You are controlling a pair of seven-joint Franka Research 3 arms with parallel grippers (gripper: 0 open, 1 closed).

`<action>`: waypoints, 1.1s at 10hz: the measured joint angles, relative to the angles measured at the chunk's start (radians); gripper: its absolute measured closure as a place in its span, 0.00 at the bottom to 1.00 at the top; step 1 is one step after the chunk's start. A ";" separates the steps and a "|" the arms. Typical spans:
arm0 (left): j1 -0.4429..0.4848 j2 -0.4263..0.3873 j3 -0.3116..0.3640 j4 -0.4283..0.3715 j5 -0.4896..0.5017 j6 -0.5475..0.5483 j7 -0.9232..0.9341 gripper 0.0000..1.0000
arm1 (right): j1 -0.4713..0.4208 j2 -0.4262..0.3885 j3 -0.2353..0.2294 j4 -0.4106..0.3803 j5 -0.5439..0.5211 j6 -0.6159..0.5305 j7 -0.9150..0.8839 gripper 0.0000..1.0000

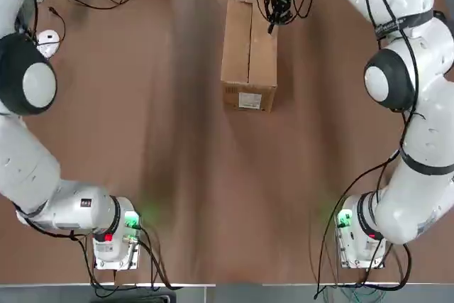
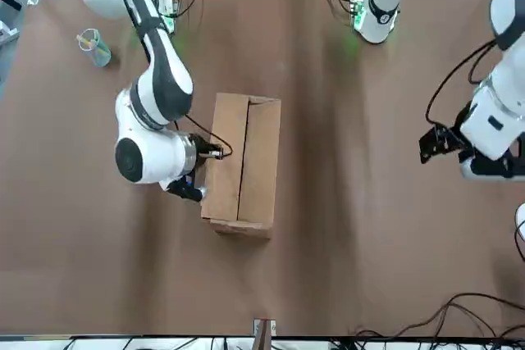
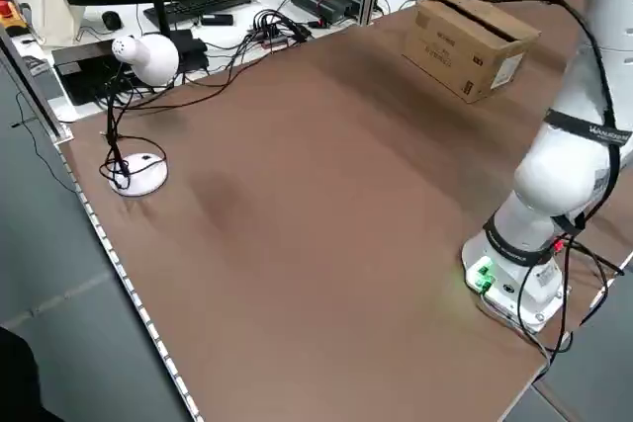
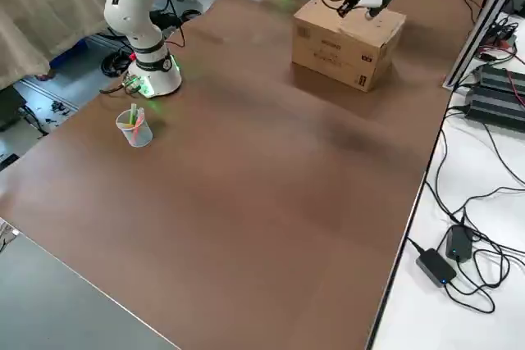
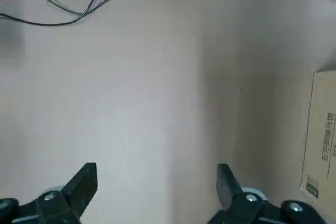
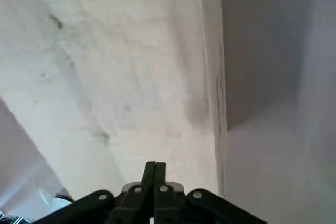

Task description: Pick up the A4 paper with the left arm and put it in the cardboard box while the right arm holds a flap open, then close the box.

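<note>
The cardboard box (image 1: 249,53) sits on the brown table (image 1: 156,147) with its flaps folded shut, right under the right gripper (image 1: 272,25), whose fingers are pressed together and hold nothing, tips at the flap on its own side. The left gripper (image 5: 157,184) hovers over bare table with fingers spread wide and empty, the box off to one side.

In the top view, the cardboard box (image 1: 249,53) sits upper centre on the table (image 1: 177,175); a white round-based stand lies far left.
</note>
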 joint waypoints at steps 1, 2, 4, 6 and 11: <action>0.000 -0.063 -0.001 -0.081 0.000 0.023 0.000 0.00 | -0.004 -0.030 -0.006 0.006 -0.029 -0.037 0.003 0.99; 0.000 -0.108 -0.001 -0.129 0.000 0.029 0.000 0.00 | -0.016 -0.065 -0.013 0.009 -0.074 -0.067 0.004 0.97; 0.000 -0.132 -0.001 -0.152 0.000 0.036 0.000 0.00 | -0.080 -0.140 -0.018 0.013 -0.154 -0.131 0.003 0.88; -0.004 -0.130 -0.002 -0.156 0.000 0.042 0.000 0.00 | -0.172 -0.200 -0.021 0.028 -0.203 -0.211 -0.033 0.77; -0.021 -0.130 0.003 -0.159 -0.001 0.043 0.000 0.00 | -0.359 -0.270 -0.023 0.044 -0.375 -0.257 -0.393 0.32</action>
